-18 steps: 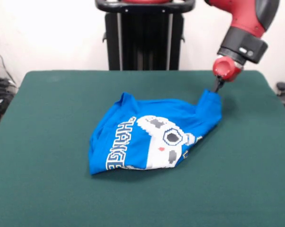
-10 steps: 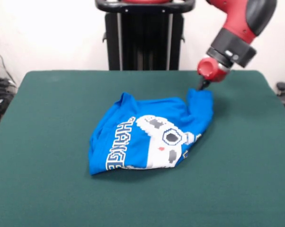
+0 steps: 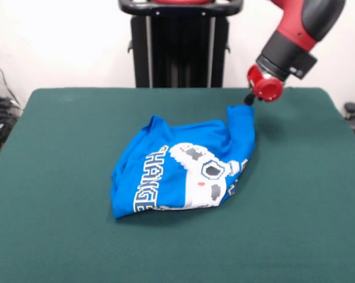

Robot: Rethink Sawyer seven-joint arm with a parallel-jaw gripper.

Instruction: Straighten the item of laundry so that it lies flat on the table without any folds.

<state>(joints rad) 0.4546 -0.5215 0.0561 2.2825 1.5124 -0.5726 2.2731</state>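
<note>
Lowering and drifting left since earlier, the gripper [image 3: 247, 101] pinches the T-shirt [image 3: 183, 168] by one corner, whose limp, light cotton sags over the table [image 3: 59, 147].

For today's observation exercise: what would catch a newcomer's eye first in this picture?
First, the bright blue T-shirt bunched near the middle of the dark green table, its white pixel graphic and lettering showing. Next, the red arm's gripper at the shirt's upper right corner, which is lifted up to it.
</note>
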